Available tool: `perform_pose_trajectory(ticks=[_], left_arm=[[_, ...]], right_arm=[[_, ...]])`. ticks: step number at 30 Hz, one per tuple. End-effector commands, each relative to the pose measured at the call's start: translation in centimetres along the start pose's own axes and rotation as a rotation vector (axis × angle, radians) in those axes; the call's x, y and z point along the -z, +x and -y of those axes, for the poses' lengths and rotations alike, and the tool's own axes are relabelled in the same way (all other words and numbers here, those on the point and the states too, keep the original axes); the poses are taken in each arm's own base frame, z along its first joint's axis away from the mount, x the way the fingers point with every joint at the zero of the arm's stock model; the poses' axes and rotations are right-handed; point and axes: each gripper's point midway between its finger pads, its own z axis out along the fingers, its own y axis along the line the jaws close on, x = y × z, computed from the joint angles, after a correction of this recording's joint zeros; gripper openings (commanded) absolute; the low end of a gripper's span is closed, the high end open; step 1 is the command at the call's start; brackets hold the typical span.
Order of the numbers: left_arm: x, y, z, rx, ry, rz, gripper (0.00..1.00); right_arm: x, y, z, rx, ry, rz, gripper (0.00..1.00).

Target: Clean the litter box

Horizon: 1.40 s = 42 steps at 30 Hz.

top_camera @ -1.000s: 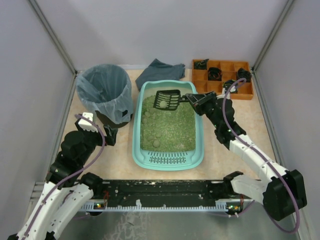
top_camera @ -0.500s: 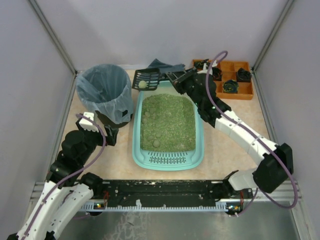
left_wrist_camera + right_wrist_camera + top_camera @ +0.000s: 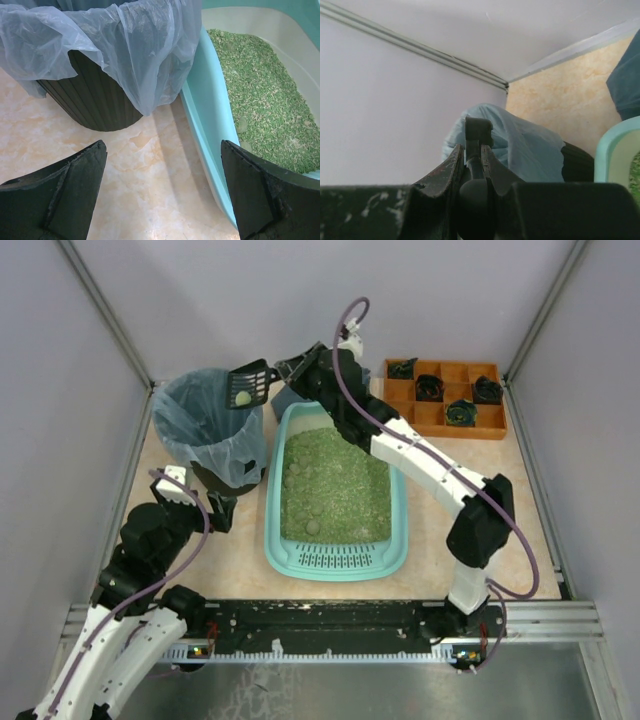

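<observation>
Gripping the scoop point(image 3: 255, 375), right end effector point(image 3: 284, 368) holds it over bin point(image 3: 232, 460) edge.

The right gripper point(image 3: 284, 369) swung the scoop point(image 3: 250, 386) leftward over the bin point(image 3: 188, 436).

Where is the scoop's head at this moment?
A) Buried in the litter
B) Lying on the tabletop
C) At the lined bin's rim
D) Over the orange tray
C: the right gripper holds the black scoop, carrying a pale clump, above the rim of the lined bin.
</observation>
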Motion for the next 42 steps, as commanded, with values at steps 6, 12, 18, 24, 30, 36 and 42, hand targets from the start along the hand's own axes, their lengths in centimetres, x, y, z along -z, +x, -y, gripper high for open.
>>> perform_pose_trajectory(ticks=[6, 12, 18, 24, 30, 36, 42], left_arm=[[0.0, -0.7, 0.2, -0.005, 0.015, 0.029, 1.00], [-0.1, -0.7, 0.3, -0.007, 0.018, 0.026, 1.00], [-0.1, -0.7, 0.3, -0.009, 0.019, 0.026, 1.00], [-0.3, -0.5, 0.4, -0.010, 0.019, 0.014, 1.00], [0.1, -0.8, 0.2, -0.005, 0.014, 0.035, 1.00], [0.3, -1.0, 0.2, -0.001, 0.015, 0.047, 1.00], [0.2, -0.9, 0.2, -0.003, 0.017, 0.043, 1.00]], right_arm=[[-2.5, 1.5, -4.1, 0.339, -0.061, 0.015, 0.00], [-2.8, 4.2, -8.8, 0.694, -0.200, 0.044, 0.00], [-2.4, 5.6, -10.3, 0.943, -0.209, 0.109, 0.00], [-1.8, 5.6, -11.4, 0.955, -0.232, 0.128, 0.00], [-0.1, 4.7, -13.4, 0.861, -0.284, 0.124, 0.00], [5.2, 1.4, -17.3, 0.643, -0.394, 0.143, 0.00], [10.2, -3.0, -14.5, 0.456, -0.337, 0.182, 0.00]])
